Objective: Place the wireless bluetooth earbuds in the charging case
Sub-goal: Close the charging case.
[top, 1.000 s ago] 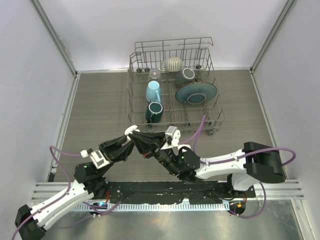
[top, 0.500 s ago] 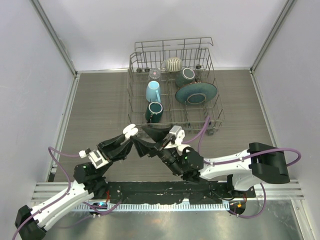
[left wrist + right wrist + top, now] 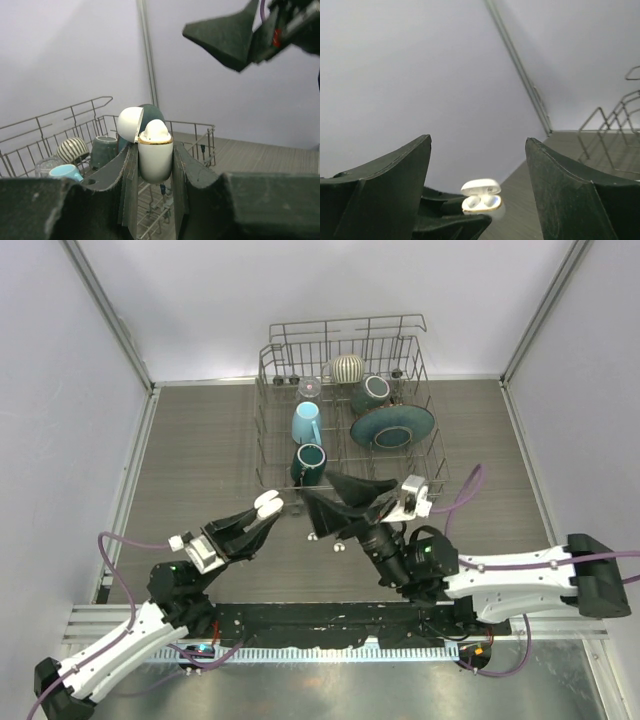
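Your left gripper [image 3: 155, 150] is clamping the open charging case [image 3: 155, 165].
Your right wrist view is showing no earbuds sitting inside (both wells empty); right gripper [image 3: 477, 140], gaping and empty, is hanging farther right than before.

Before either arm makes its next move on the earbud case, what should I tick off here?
1. The charging case is clamped upright in the left gripper: ok.
2. The lid is open: ok.
3. Both earbuds are in the case; two empty wells show inside: not yet.
4. The earbuds are fully seated, low enough for the lid to shut: not yet.
5. The right gripper is open, empty and apart from the case: ok.
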You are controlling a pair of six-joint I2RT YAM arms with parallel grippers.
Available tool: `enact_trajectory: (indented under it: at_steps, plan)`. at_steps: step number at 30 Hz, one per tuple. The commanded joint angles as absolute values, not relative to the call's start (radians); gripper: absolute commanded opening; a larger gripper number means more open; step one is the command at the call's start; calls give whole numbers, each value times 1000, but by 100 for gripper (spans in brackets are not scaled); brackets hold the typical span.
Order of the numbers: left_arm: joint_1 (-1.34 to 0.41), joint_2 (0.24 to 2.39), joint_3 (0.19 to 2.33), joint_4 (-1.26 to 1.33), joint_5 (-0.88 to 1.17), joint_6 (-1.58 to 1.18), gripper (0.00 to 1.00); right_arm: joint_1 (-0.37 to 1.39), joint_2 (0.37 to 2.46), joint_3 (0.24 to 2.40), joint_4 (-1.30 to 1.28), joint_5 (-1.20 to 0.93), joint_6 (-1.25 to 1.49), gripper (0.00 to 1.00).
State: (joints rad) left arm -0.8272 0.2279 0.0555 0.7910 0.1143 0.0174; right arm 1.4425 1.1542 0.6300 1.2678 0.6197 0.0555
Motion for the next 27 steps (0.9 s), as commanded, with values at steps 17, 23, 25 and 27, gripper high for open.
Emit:
enact_trajectory:
  at_steps: [17,23,25,27]
  plan:
    - [-831,334,198,621,406,25,0,1170,1160,1103,-84,424,449,92]
    - [-831,376,196,658,413,9,0,1172,1163,1037,-63,356,497,92]
    - [-831,376,196,657,405,9,0,1172,1149,987,-46,341,521,92]
    - [-831,373,193,655,387,9,0,1172,1118,947,-23,295,541,92]
